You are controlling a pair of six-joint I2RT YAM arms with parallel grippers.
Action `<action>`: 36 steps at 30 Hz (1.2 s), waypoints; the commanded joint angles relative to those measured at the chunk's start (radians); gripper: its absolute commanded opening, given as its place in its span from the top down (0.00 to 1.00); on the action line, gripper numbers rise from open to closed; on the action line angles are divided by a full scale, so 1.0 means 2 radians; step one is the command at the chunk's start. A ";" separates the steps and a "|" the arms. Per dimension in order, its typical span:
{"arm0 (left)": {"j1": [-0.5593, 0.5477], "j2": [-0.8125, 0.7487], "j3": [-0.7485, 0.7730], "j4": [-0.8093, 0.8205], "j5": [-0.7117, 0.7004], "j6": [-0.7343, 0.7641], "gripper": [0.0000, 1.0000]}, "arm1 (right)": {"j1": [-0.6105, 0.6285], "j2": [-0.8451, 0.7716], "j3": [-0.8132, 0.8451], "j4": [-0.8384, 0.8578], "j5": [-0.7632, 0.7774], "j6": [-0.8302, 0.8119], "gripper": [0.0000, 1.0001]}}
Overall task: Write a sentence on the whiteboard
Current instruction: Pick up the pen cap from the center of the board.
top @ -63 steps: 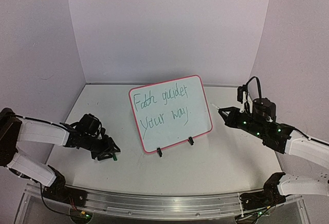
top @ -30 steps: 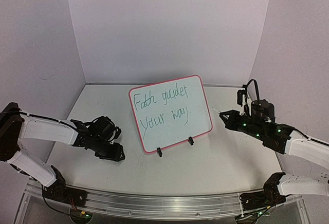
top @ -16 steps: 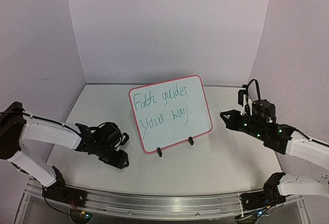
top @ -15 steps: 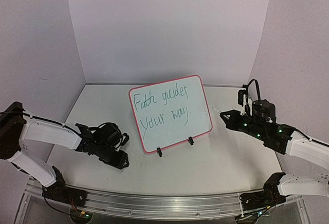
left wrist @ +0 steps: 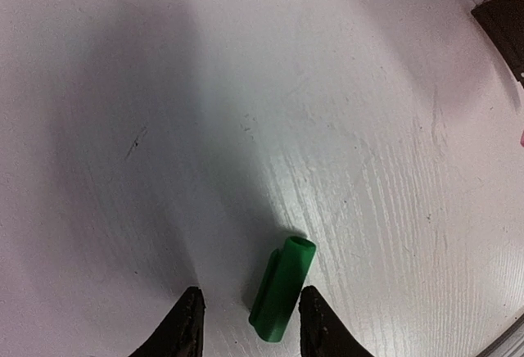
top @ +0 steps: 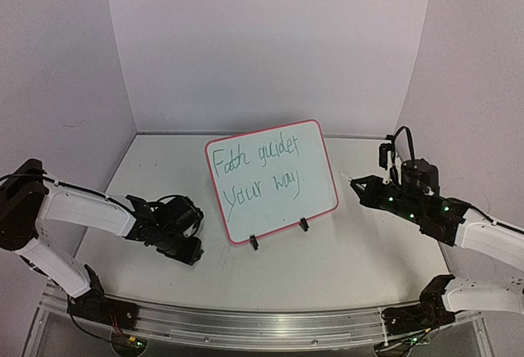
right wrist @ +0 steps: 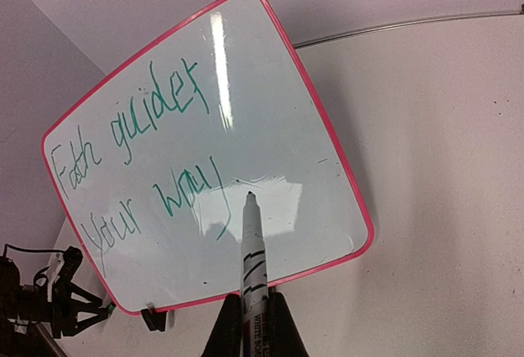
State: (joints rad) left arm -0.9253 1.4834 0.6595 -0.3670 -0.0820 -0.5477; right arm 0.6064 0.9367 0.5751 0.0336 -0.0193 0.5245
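The whiteboard (top: 317, 192) stands tilted at the table's middle on two black clip feet, with a pink-red rim. The sentence (top: 257, 173) runs across it in two green cursive lines, also readable in the right wrist view on the whiteboard (right wrist: 286, 103) as the sentence (right wrist: 135, 156). My right gripper (top: 366, 187) is right of the board, shut on a white marker (right wrist: 253, 250) whose uncapped tip points at the board, a little off it. My left gripper (left wrist: 246, 314) is low over the table left of the board, open, with a green marker cap (left wrist: 282, 288) lying between its fingers.
White walls enclose the table on three sides. A metal rail (top: 246, 320) runs along the near edge by both arm bases. The board's black clip feet (top: 254, 242) stick out toward the front. A dark foot (left wrist: 503, 13) shows at the left wrist view's top right.
My left gripper has moved right toward the board's left foot and lowered over the green cap, its jaws narrowing. The right gripper with the marker has barely moved.
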 commanded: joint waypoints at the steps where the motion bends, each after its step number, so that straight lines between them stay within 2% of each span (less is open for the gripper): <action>1: -0.004 0.025 0.010 -0.007 0.012 0.016 0.63 | -0.001 0.001 0.001 0.001 0.007 0.000 1.00; 6: -0.009 0.037 0.010 -0.008 0.017 0.018 0.74 | -0.001 0.003 0.002 0.001 0.006 0.000 1.00; 12: -0.018 0.046 0.017 -0.035 -0.005 0.015 0.78 | -0.001 0.001 0.004 -0.001 0.007 0.000 1.00; 29: -0.044 0.043 0.018 -0.057 -0.018 -0.016 0.79 | -0.002 -0.005 0.000 -0.003 0.006 0.002 1.00; 36: -0.053 0.031 0.011 -0.067 -0.022 -0.030 0.76 | -0.002 -0.012 -0.004 -0.005 0.009 0.004 1.00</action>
State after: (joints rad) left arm -1.0196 1.5444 0.7129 -0.3966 -0.1557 -0.5775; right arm 0.6064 0.9343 0.5751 0.0274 -0.0190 0.5247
